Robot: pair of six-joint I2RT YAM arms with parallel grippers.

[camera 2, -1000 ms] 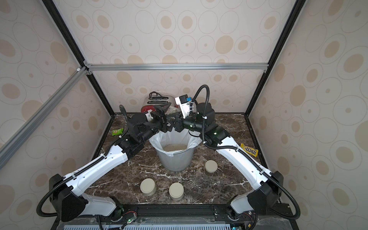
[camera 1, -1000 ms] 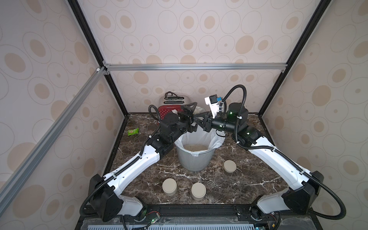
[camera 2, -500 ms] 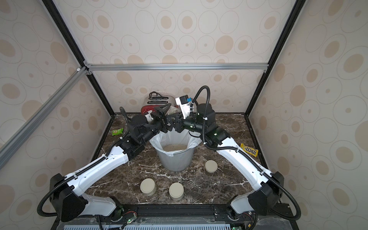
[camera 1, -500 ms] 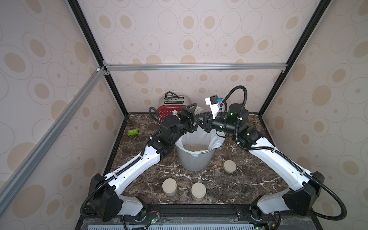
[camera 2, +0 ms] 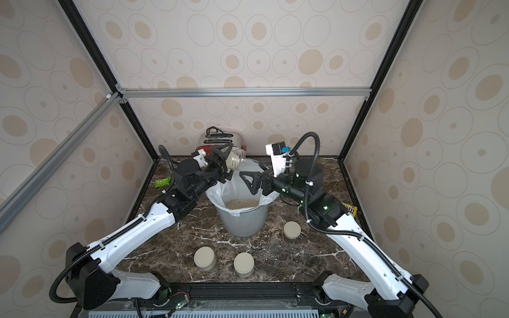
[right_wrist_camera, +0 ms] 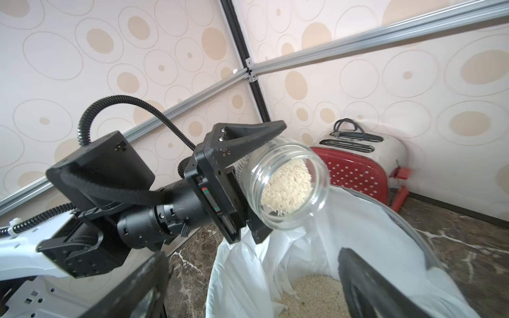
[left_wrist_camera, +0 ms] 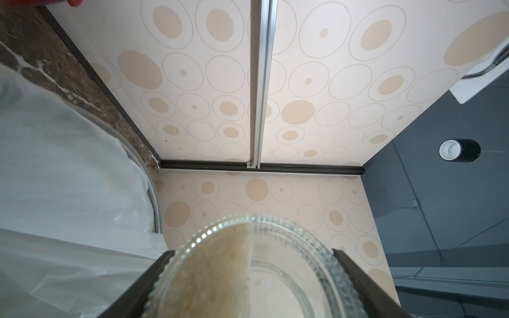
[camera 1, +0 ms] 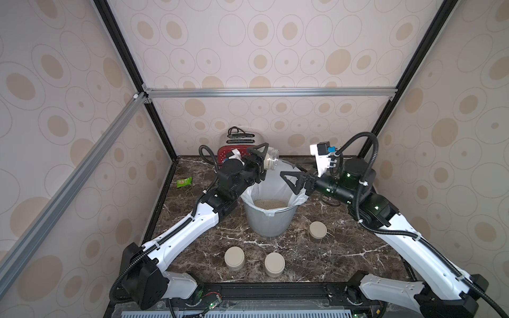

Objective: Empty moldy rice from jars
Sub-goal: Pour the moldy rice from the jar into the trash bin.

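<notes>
2 lidded jars (camera 1: 234, 258) (camera 1: 274, 264) (camera 1: 318, 231) in front of bin (camera 1: 268, 224); 1 loose lid on table; 1 open jar (camera 1: 271, 160) above bin; 1 bin; 1 toaster (camera 1: 224, 154); 1 green packet (camera 1: 184, 182); 1 yellow packet (camera 2: 349, 209).

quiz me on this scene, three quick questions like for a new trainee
1. True or false: the right gripper is clamped on a lid.
2. Pick one. The open jar is:
A. upright on the table
B. tilted in the left gripper, above the rim of the bin
C. lying inside the bin
3. Short answer: how many round beige lids show on the table?

Key
1. False. Its jaws stand open with nothing between them.
2. B. The jar has rice in it.
3. Three.
</notes>
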